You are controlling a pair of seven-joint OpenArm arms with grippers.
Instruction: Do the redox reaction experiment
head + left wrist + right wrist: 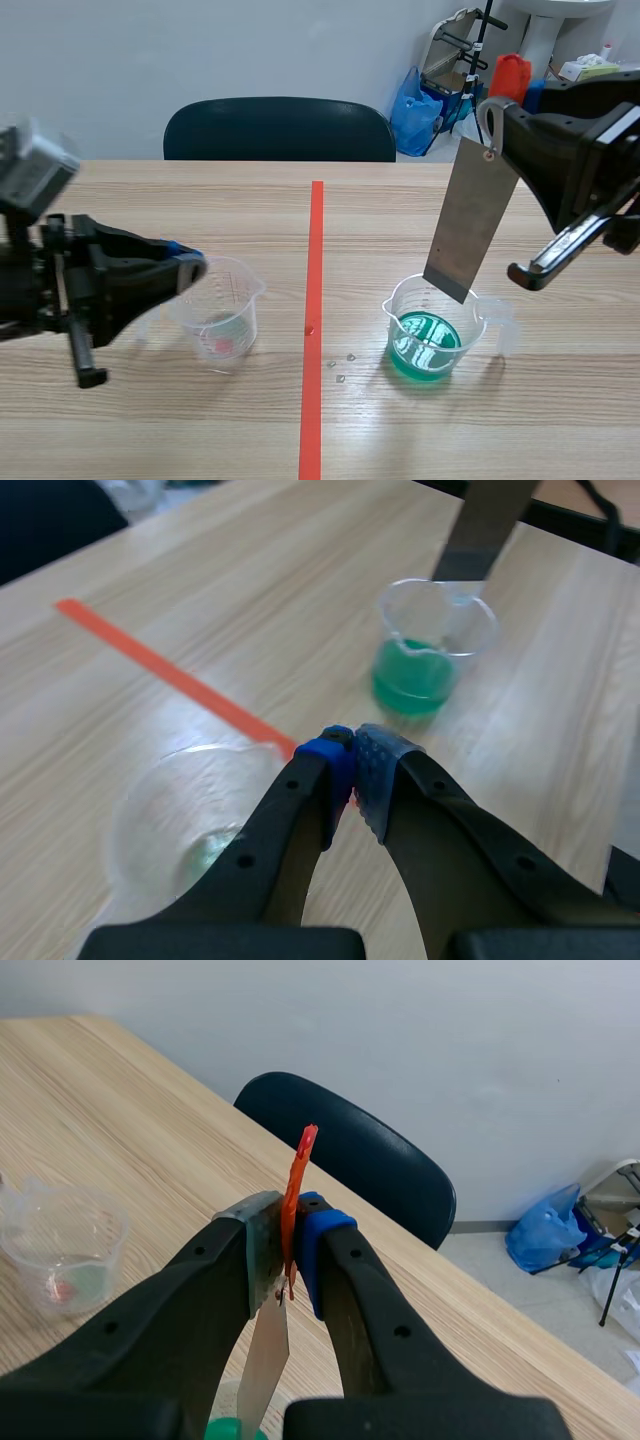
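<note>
A grey metal strip [470,220] hangs from my right gripper [492,140], which is shut on a red-orange clip at its top end. Its lower end is at the rim of a clear beaker [432,330] holding green liquid [425,345], above the liquid's surface. In the right wrist view the strip [265,1355] drops from between the pads toward the green liquid [235,1428]. A second clear beaker [218,315], nearly empty with a coloured trace at its bottom, stands left of the tape line. My left gripper [354,752] has its pads pinched together in the air, higher than this beaker's [180,820] rim.
A few droplets [340,368] lie on the wooden table [150,430] between the two beakers. A dark chair [280,130] stands at the far edge. Bags and clutter sit on the floor at the back right.
</note>
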